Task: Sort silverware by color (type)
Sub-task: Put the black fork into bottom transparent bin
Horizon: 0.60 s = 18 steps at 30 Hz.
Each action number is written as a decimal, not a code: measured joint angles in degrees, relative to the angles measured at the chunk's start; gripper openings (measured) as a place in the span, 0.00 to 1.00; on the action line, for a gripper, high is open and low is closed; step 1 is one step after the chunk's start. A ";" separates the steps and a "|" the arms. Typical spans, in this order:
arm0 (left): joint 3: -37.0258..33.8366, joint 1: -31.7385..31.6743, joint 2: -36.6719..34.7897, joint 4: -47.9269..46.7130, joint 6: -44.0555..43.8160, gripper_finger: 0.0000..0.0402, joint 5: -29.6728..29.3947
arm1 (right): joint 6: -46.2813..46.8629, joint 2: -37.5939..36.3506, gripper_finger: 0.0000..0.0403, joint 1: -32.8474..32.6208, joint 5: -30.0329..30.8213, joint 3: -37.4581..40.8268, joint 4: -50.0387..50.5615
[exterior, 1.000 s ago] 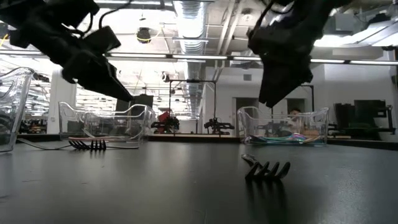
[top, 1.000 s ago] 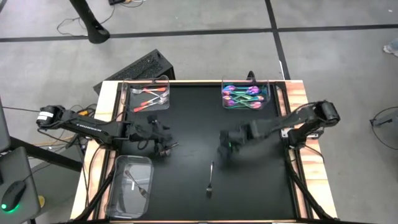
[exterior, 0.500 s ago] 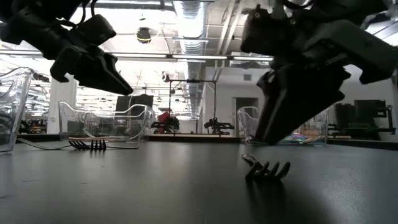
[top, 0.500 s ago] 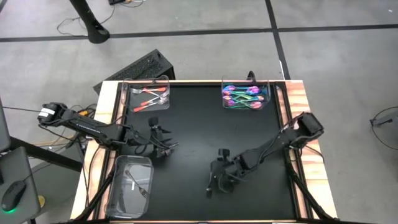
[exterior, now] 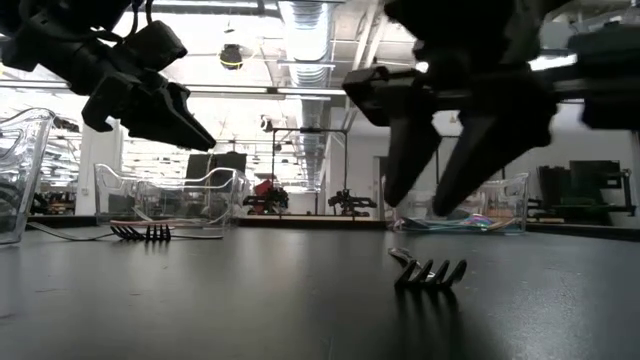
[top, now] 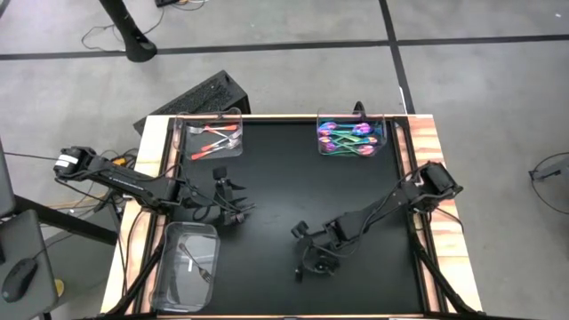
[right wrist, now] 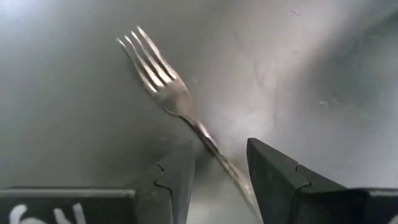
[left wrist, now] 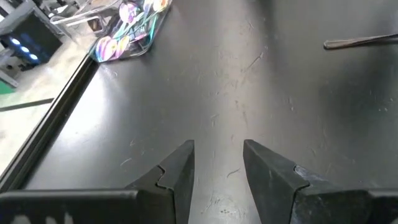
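A grey fork (top: 300, 267) lies flat on the black table (top: 276, 178) near its front edge, tines (exterior: 432, 272) toward the near side. My right gripper (top: 311, 258) hangs just above it, open, one finger on each side of the fork's handle (right wrist: 208, 142) without touching. My left gripper (top: 233, 210) stands open over the table's left half with nothing between its fingers (left wrist: 180, 171). Coppery silverware fills a clear tray (top: 213, 138) at the far left, iridescent pieces a tray (top: 349, 138) at the far right, and a single grey fork lies in a tray (top: 185, 265) at the near left.
In the low view a second dark fork (exterior: 140, 232) lies on the table below my left gripper (exterior: 165, 105). The table has a raised wooden border (top: 427, 160). Bare black surface lies between the two arms and toward the far trays.
My right gripper has swung from the table's middle toward the near edge and leftward, has sunk, and has rolled about its own axis; its fingers now stand over the grey fork's handle. The fork has stayed where it was.
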State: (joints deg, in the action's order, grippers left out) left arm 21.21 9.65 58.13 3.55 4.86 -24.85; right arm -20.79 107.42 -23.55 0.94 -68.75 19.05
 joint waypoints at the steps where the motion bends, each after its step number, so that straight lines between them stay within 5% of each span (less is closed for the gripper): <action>1: 0.00 0.00 0.00 0.00 0.00 0.31 -0.01 | -1.12 0.00 0.42 0.21 -0.20 0.00 0.00; 18: 0.00 0.00 0.00 -0.42 -0.11 0.31 -1.43 | -8.28 6.87 0.42 2.40 -7.23 -2.50 -0.83</action>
State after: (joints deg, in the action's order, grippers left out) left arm 21.21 9.65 58.13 3.14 4.75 -26.28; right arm -29.07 114.29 -21.15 -6.29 -71.25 18.22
